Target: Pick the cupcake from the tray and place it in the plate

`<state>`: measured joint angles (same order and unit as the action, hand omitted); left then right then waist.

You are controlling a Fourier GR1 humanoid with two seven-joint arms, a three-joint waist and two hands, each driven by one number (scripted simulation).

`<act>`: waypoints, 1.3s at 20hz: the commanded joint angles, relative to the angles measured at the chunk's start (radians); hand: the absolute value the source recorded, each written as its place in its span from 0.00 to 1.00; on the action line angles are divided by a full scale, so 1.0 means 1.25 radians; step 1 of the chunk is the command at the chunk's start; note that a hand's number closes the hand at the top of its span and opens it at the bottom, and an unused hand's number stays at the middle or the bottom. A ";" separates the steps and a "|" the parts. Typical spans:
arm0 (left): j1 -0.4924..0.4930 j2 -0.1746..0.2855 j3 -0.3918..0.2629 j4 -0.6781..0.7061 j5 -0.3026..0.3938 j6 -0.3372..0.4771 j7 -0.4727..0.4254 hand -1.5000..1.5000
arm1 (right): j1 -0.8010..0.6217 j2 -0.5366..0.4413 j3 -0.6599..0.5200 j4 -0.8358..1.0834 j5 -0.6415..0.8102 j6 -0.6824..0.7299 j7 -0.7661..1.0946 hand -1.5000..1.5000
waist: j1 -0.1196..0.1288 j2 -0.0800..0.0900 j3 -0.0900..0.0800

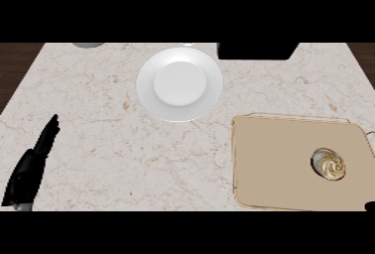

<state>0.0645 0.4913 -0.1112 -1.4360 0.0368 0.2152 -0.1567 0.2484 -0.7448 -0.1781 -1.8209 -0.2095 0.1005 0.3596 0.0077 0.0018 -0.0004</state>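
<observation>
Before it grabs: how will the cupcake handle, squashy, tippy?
The cupcake looks small beside the tray, so probably light. Swirled top suggests soft frosting, likely to smear if pinched from above. Seen from above only, so tipping is hard to judge.

We are looking down on a kitchen. The pale, marble-veined counter (110, 144) tells us so, as do the white plate (179, 84) and the tan tray (278, 168) carrying a swirl-topped cupcake (329, 163), both set out on it.

The left hand (28, 171) is plain black all over, long and narrow, with slim tapering fingers (50, 130).
</observation>
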 commanded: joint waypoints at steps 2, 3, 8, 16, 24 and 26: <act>-0.004 -0.004 0.007 -0.026 -0.010 -0.004 0.033 0.50 | -0.030 -0.028 0.069 0.055 0.076 0.076 0.020 0.00 | 0.000 -0.001 0.001; -0.023 -0.023 0.002 -0.012 -0.018 0.004 0.033 0.50 | -0.069 -0.029 0.077 0.115 0.085 0.095 0.008 0.00 | 0.002 0.000 0.001; 0.038 -0.028 0.013 -0.069 -0.048 -0.005 0.039 0.50 | -0.139 0.012 0.088 0.241 0.150 0.153 -0.060 0.00 | 0.002 -0.001 0.001; 0.017 -0.069 0.049 -0.042 -0.088 -0.037 0.041 0.50 | -0.164 0.067 0.065 0.192 0.168 0.236 -0.001 0.00 | -0.007 -0.002 0.000; 0.011 -0.093 0.110 -0.014 -0.099 -0.096 0.008 0.50 | -0.235 0.119 0.062 0.408 0.306 0.268 -0.136 0.00 | -0.005 -0.002 0.000; 0.040 -0.093 0.112 -0.035 -0.120 -0.104 -0.009 0.50 | -0.232 0.151 0.070 0.406 0.332 0.253 -0.133 0.00 | -0.004 -0.002 0.000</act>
<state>0.0976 0.3943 0.0106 -1.4827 -0.0813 0.1046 -0.1379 -0.0194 -0.5919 -0.0848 -1.3682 0.1441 0.4108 0.2222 0.0023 -0.0003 0.0000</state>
